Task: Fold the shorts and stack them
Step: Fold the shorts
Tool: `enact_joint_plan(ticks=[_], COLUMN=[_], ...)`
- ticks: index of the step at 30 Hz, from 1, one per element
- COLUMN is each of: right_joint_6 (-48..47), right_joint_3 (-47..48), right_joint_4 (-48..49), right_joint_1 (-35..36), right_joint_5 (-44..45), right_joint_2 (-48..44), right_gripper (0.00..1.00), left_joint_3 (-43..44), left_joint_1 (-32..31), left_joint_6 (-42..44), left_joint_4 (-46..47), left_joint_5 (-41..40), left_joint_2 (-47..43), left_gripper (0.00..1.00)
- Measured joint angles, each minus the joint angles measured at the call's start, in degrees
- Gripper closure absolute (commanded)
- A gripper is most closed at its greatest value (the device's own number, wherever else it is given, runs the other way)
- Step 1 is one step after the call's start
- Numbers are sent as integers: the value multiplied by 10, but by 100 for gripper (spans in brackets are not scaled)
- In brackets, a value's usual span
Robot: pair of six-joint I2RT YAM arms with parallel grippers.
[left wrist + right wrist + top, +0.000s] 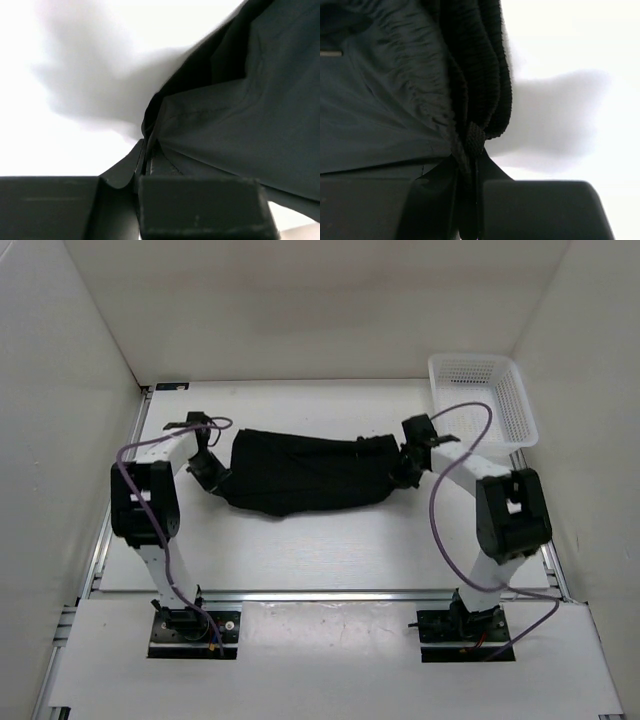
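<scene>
The black shorts (305, 472) hang stretched between my two grippers over the middle of the white table, sagging toward the near side. My left gripper (215, 472) is shut on the shorts' left end; in the left wrist view the smooth fabric (240, 130) runs into the closed gripper (144, 160). My right gripper (408, 468) is shut on the right end, the ribbed waistband (485, 65) with a drawstring knot (475, 139) just above the closed gripper (472, 172).
A white plastic mesh basket (482, 398) stands at the far right corner. White walls enclose the table on the left, back and right. Purple cables loop from both arms. A metal rail (320, 594) runs along the near edge.
</scene>
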Motion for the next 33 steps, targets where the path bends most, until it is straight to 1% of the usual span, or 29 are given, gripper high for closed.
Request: enact_joint_plan(ticks=[1,2,3,4,6,7,9,10,11,12,13,14,16,18,20,24,30,33], right_joint_6=[0,-1,2,1,-7,-12,-21,-26,-33,-39,-49,-59,-73,-84,-93,-103,-106,-109], right_joint_3=[-39,-76,-109,-137,-175,-185,-186,-181,-170,-155,-139,-117,-79,-37,-1,48,114,136], right_joint_4=[1,-2,-9,-19,-40,-54,-75,-82,-92,-101,-104,-105,-102,-100,-88,-67,-59,-62], right_joint_1=[1,2,3,5,8,10,14,18,23,30,37,48,66,80,87,90,78,76], right_joint_5=[2,5,9,18,38,48,64,73,81,90,95,102,106,103,100,102,123,137], right_joint_2=[-29,-59,-87,-114,-162,-187,-226,-245,-258,-265,-266,-264,-249,-216,-168,-55,111,118], right_gripper=[73,51,13,1,0,0,0,0,7,20,56,72,99,100,100,100,100,100], left_joint_3=[-29,-54,-72,-90,-106,-105,-97,-87,-73,-58,-41,-24,6,31,47,52,52,52], left_joint_1=[-3,-8,-13,-19,-24,-25,-25,-25,-25,-25,-25,-25,-25,-25,-26,-32,-43,-46], left_joint_6=[-3,-5,-6,-8,-6,-6,-2,-2,1,2,3,5,8,10,12,13,17,26], left_joint_4=[4,3,2,0,-6,-11,-18,-26,-34,-40,-46,-51,-54,-55,-55,-58,-65,-67], left_joint_5=[5,10,13,14,14,13,8,4,-2,-6,-12,-17,-26,-32,-36,-40,-42,-43], left_joint_2=[-25,-49,-69,-92,-121,-132,-145,-147,-148,-148,-149,-150,-156,-162,-163,-160,-135,-129], left_gripper=[90,79,70,61,32,13,8,2,2,2,2,7,11,15,16,16,15,13])
